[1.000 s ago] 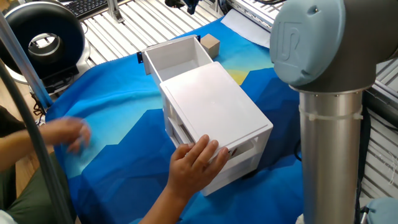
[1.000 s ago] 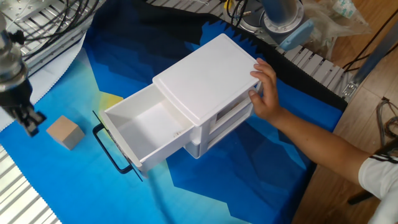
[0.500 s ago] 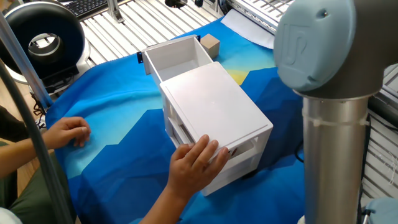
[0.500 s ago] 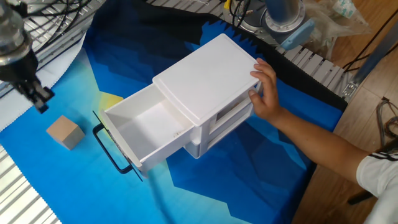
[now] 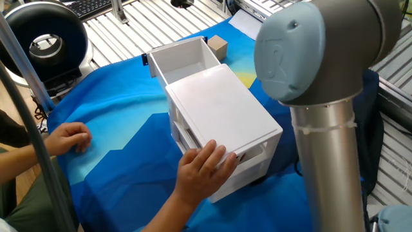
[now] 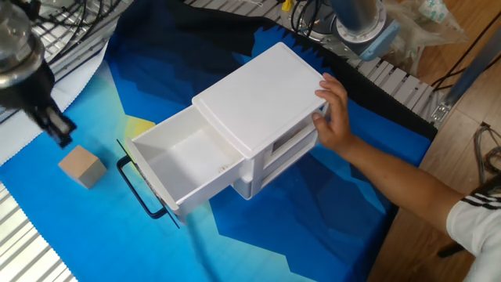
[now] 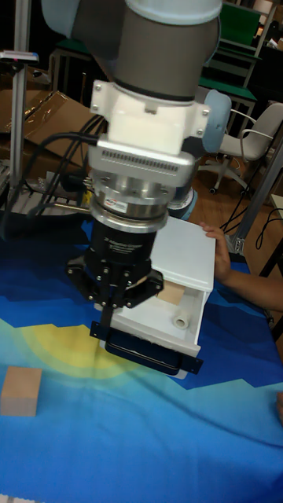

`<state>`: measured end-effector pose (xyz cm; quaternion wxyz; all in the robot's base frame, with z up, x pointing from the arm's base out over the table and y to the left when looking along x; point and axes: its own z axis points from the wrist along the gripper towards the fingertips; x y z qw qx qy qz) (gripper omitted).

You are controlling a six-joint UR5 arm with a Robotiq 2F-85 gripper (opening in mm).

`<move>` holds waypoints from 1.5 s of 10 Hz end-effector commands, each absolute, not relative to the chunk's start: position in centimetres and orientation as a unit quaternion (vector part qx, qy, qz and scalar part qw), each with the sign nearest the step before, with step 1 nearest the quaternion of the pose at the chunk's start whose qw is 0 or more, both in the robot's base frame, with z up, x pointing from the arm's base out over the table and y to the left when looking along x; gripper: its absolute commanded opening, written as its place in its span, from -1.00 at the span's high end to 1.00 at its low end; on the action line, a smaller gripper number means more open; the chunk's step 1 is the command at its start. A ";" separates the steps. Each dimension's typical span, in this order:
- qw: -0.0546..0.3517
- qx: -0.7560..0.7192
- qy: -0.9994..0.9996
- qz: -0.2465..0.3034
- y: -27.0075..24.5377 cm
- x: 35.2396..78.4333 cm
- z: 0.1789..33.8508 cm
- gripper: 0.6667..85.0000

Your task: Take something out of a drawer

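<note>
The wooden cube (image 6: 81,167) lies on the blue cloth just outside the drawer; it also shows as the cube (image 5: 217,45) and the cube (image 7: 21,391). The drawer (image 6: 174,160) is pulled out of the white unit (image 5: 222,113), with its black handle (image 6: 141,188) in front. Its visible part is bare in the other fixed view. In the tall view a light-brown block (image 7: 171,295) shows at the drawer's back. My gripper (image 6: 61,133) hangs above the cloth, up and left of the cube, apart from it. Its fingers meet at the tip of the gripper (image 7: 110,308), with nothing between them.
A person's hand (image 5: 203,164) presses on the unit's rear end, and the other hand (image 5: 67,136) rests on the cloth. My arm's grey column (image 5: 328,161) stands right of the unit. A black round device (image 5: 45,35) sits at the back left.
My gripper has risen from beside the cube and shifted a little toward the drawer. The person's free hand has settled on the cloth. Cube and drawer stayed put.
</note>
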<state>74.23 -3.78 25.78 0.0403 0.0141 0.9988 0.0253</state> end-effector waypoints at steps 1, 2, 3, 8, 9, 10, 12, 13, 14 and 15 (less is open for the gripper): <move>0.107 -0.025 0.993 0.042 -1.5 77.9 26.8 0.98; 0.123 -0.037 0.991 0.031 -1.9 78.7 27.0 0.98; 0.125 -0.042 0.991 0.031 -1.9 78.8 27.0 0.98; 0.078 -0.013 0.997 0.019 -2.7 72.8 29.4 0.98; 0.072 -0.004 0.997 0.018 -2.6 72.1 29.6 0.98; 0.059 0.013 0.998 0.024 -2.0 71.1 29.7 0.98; 0.029 0.053 0.998 0.017 -1.1 69.4 28.9 0.98; 0.031 0.055 0.998 0.023 -0.7 69.5 29.4 0.99; 0.034 0.049 0.998 0.025 -0.4 69.7 29.4 0.99; 0.044 0.041 0.998 0.021 -0.4 70.4 29.2 0.99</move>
